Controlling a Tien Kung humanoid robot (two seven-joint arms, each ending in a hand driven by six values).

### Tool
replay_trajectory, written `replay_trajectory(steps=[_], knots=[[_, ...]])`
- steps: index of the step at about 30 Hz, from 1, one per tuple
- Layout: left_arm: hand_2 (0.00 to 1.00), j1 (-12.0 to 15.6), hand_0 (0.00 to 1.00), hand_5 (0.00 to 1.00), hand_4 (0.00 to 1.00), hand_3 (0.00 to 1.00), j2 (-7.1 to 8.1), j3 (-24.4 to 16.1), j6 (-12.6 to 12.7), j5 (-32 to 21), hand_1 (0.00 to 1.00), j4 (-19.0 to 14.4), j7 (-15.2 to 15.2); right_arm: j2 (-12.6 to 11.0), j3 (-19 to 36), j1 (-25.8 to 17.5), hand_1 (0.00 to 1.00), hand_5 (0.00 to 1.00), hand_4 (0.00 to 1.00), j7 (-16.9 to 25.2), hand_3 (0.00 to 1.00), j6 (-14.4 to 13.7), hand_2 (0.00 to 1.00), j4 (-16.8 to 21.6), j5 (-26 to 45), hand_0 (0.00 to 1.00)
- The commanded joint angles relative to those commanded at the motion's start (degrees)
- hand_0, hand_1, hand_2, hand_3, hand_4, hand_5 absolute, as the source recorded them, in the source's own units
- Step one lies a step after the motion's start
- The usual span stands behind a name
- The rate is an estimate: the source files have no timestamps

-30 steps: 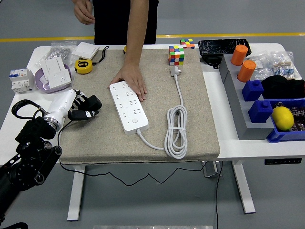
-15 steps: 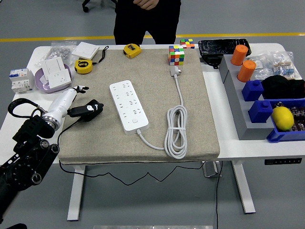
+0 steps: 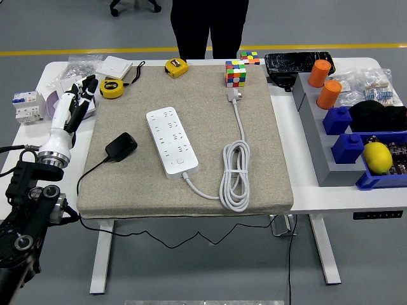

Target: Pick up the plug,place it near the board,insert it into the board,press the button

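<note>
A black plug (image 3: 120, 146) with a thin black cord lies on the beige mat (image 3: 267, 159), left of the white power strip (image 3: 171, 140). The strip lies lengthways, its button (image 3: 180, 161) near its front end, and its white cable coils to the right (image 3: 234, 171). My left hand (image 3: 78, 95) is raised at the mat's left edge, well back from the plug, fingers spread and holding nothing. The right arm is out of view.
A person in black stands at the far side (image 3: 210, 25), hands not visible. Two yellow tape measures (image 3: 112, 88) (image 3: 176, 67), a Rubik's cube (image 3: 235, 73) and white sockets (image 3: 73, 95) lie at the back. Grey and blue bins with orange cylinders (image 3: 329, 94) and a lemon (image 3: 376, 157) stand on the right.
My left hand let go of the plug and swung back and left, up off the mat. The plug now rests on the mat. The person's hand left the strip and they stepped back.
</note>
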Motion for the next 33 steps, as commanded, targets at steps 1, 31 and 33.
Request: replay_trajectory(steps=[1, 31, 33], knots=[[0.894, 0.59, 0.901, 0.998, 0.998, 0.883, -0.26, -0.66, -0.44, -2.61, 0.960, -0.71, -0.16, -0.03, 0.04, 0.01, 0.741, 0.728, 0.998, 0.00, 0.755, -0.02, 0.724, 0.00, -0.10, 0.832], [0.928, 11.62, 0.877, 0.893, 0.998, 0.907, -2.18, -9.67, -1.00, 5.35, 0.966, -4.82, 6.43, 0.04, -2.24, -0.21, 0.742, 0.734, 0.998, 0.48, 0.755, 0.53, 0.724, 0.00, -0.72, 0.829], [0.928, 11.67, 0.877, 0.893, 0.998, 0.907, -2.18, -10.02, -0.49, 5.49, 0.966, -5.01, 5.91, -0.11, -3.10, 0.32, 0.742, 0.734, 0.998, 0.56, 0.755, 0.64, 0.724, 0.00, -0.43, 0.829]])
